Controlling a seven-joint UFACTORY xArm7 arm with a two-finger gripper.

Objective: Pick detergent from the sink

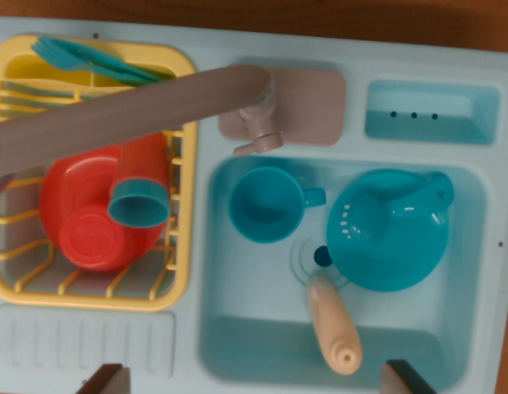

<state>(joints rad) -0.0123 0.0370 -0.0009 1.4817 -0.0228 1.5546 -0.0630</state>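
Wood-brown surface [385, 20] shows along the top edge, behind the pale blue toy sink unit [89, 345], whose basin [262, 328] holds a teal pitcher [393, 230] and teal cup [266, 205]. A yellow rack [89, 300] at the wrist view's left carries red dishes [89, 213]. The beige detergent bottle [334, 324] lies in the basin, just beside the pitcher, well below the pincer [258, 382] fingertips, which stand wide apart.

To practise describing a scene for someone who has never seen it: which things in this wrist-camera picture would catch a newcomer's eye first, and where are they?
The red bowl in the yellow dish rack on the wrist view's left stands out most. Next is the big teal pitcher in the pale blue sink, beside a teal cup. The beige detergent bottle lies on its side below them, untouched, well below the open jaws at the bottom edge.
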